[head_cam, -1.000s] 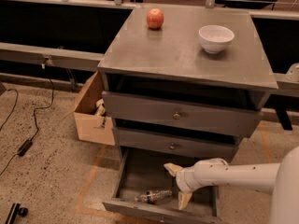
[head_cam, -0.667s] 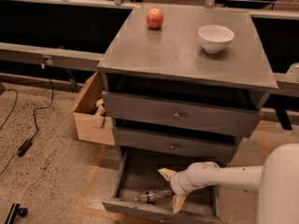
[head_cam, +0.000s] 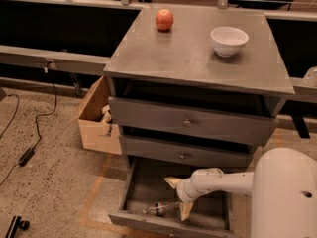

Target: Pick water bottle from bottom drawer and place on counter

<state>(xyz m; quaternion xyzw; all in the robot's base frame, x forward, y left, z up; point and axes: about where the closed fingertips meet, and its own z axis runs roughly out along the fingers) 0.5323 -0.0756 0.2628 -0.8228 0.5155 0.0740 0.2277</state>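
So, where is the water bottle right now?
The water bottle lies on its side in the bottom drawer, near its front panel, beside the open gripper.

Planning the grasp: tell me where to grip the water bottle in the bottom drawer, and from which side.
Grip the water bottle across its mid-body, by the label band, coming from above: it lies on its side in the bottom drawer, along the front panel. The open gripper hovers at its right end.

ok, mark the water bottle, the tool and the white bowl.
small clear plastic water bottle (head_cam: pixel 159 209): camera view, label band.
tool (head_cam: pixel 176 199): camera view, midway between its open fingertips, inside grey bottom drawer (head_cam: pixel 148 187).
round white bowl (head_cam: pixel 229 47): camera view, outer wall.
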